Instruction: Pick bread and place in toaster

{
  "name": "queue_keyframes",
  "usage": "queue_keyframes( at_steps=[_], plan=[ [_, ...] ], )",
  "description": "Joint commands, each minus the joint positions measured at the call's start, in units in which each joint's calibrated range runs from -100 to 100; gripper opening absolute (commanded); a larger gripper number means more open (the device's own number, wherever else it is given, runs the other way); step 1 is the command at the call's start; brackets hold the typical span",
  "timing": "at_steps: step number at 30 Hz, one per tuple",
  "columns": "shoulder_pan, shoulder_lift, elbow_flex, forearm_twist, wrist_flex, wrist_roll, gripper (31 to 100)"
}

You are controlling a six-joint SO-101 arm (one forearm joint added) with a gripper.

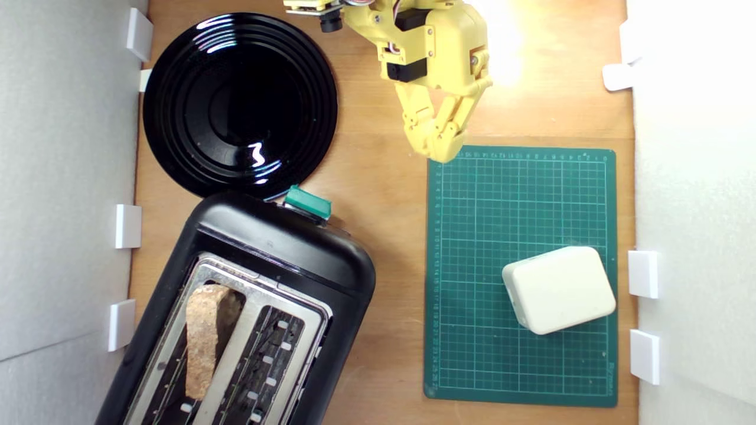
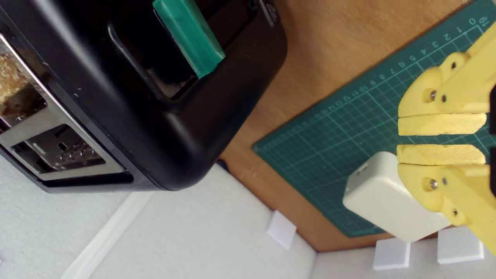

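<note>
Yellow gripper empty, jaws nearly closed with only a thin slit between the pads in the wrist view, hanging over bare bench at the far corner of the green cutting mat, well apart from everything. Cream rounded-corner box lying on the mat toward the exterior view's right; black round plate at the exterior view's upper left, just beside the toaster's teal-green lever. Bread standing on edge, crust up, in the slot nearer the exterior view's left of the black toaster; other slot empty.
</note>
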Motion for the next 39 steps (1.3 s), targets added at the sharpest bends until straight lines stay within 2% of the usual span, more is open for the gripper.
queue_keyframes(
  at_steps=[1,15,26,39],
  plan=[
    [0.0,-5.26,4.24,0.67,-0.48,1.91,44.9],
    [0.08,-19.41,20.4,0.67,-0.06,4.84,32.2],
    [0.24,-25.23,32.29,0.76,0.03,6.41,31.9],
    [4.19,-30.97,43.01,0.67,1.31,9.34,31.9]
  ],
)
